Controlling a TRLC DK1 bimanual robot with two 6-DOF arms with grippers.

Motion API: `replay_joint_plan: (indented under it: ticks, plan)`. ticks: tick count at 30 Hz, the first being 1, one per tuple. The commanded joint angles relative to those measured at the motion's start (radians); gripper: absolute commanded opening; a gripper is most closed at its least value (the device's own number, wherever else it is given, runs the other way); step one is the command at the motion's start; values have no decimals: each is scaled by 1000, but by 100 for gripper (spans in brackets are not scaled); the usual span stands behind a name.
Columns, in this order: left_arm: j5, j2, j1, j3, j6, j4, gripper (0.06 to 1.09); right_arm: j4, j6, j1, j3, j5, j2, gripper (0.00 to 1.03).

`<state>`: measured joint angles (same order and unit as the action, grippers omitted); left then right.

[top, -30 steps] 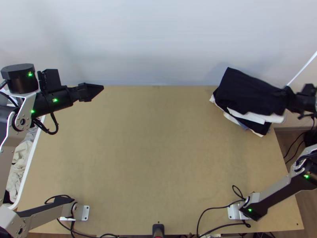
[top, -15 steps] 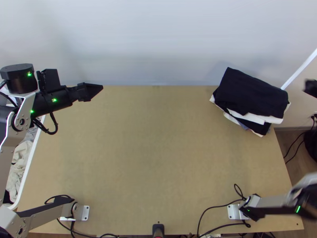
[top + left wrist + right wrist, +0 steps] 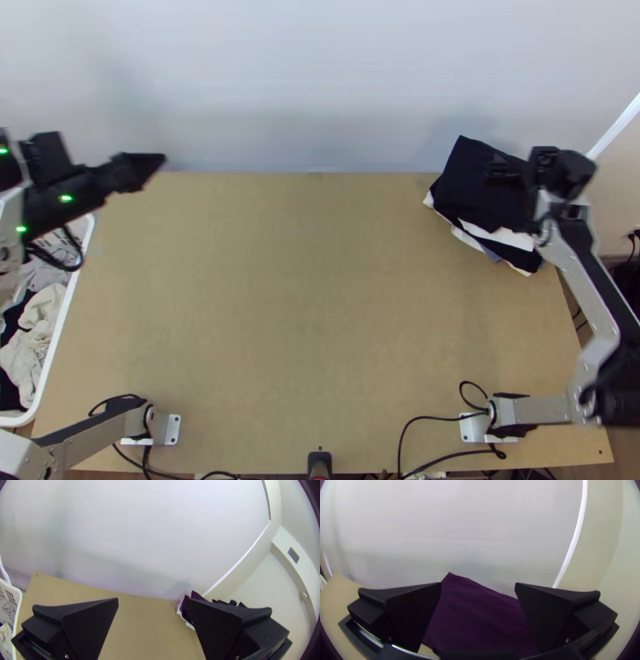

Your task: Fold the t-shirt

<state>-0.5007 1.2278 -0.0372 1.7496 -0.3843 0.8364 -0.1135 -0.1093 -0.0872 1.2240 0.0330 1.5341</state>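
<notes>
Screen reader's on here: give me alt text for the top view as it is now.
A folded black cloth lies on a stack of folded white and dark cloths at the far right of the wooden table, the right end effector above it. The left end effector hangs at the far left, near a white basket of bunched cloths.

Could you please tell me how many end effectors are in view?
2: the left end effector near the table's far left corner, and the right end effector above the dark folded cloth.
</notes>
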Motion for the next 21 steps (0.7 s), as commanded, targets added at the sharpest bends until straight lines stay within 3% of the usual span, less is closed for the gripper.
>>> replay_joint_plan:
  ticks: [1, 4, 12, 21]
  plan:
    - [-6, -44, -47, 56, 5, -10, 105, -160, -46, -2, -27, 96, 106, 99]
    - [-6, -65, -78, 54, 12, -7, 105, -250, -35, -40, -26, 160, 190, 99]
    - [-7, -91, -127, 54, 4, -10, 105, -298, 53, -154, -35, 278, 331, 99]
    - [-4, -143, -141, 8, -11, -23, 105, -288, 76, -197, -15, 303, 273, 99]
